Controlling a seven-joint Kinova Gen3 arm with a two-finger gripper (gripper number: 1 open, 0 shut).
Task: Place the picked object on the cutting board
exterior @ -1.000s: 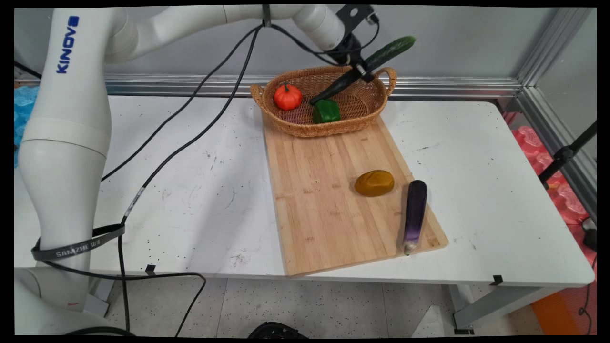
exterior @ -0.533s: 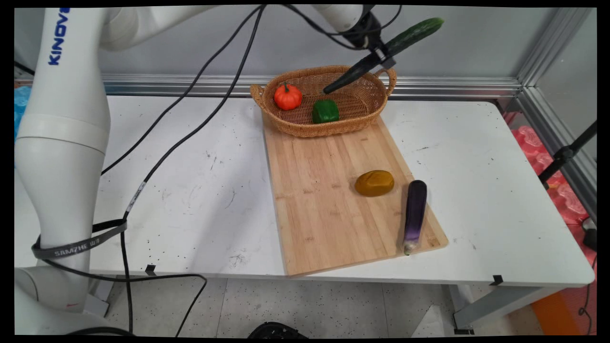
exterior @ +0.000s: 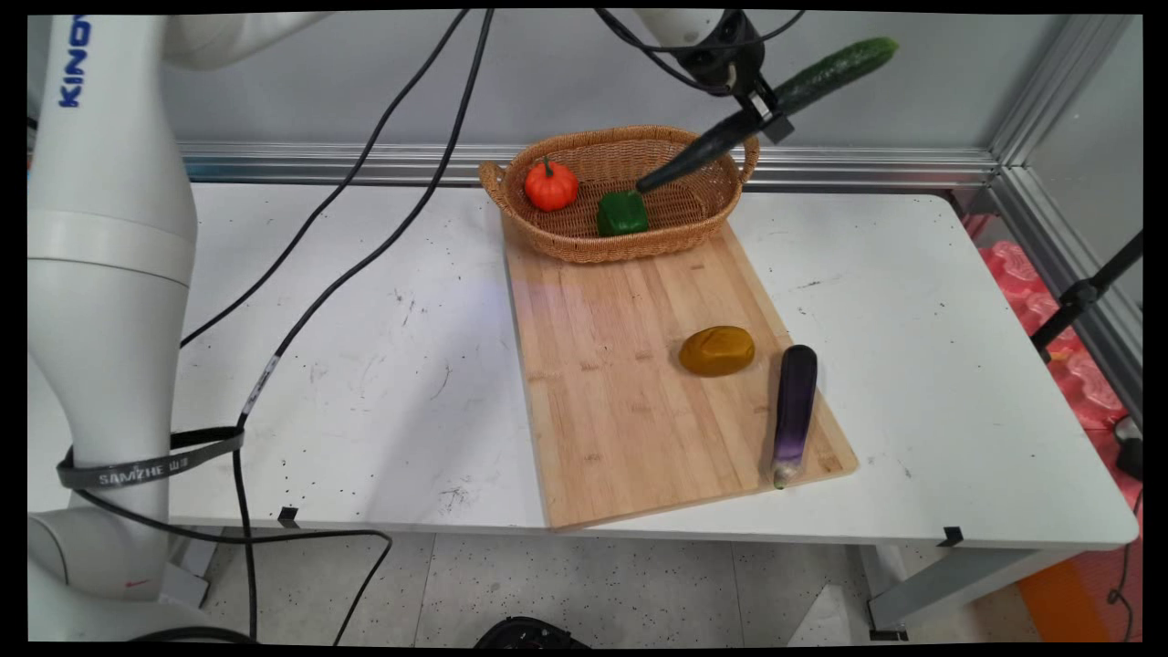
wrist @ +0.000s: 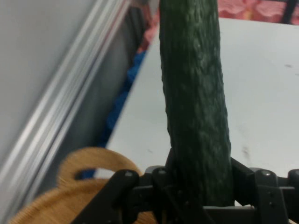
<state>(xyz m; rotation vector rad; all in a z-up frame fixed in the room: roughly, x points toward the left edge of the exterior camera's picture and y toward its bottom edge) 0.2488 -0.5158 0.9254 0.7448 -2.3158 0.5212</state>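
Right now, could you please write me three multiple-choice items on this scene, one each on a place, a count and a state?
1. Where does the eggplant lie?
A in the basket
B on the cutting board
C on the floor

2. How many things lie inside the basket?
A two
B four
C none

3. What is the gripper doing?
A hanging open
B gripping a cucumber
C gripping the potato

Answers: 1 B, it lies along the cutting board's right edge; 2 A, a pumpkin and a green pepper; 3 B, the cucumber sits clamped above the basket.
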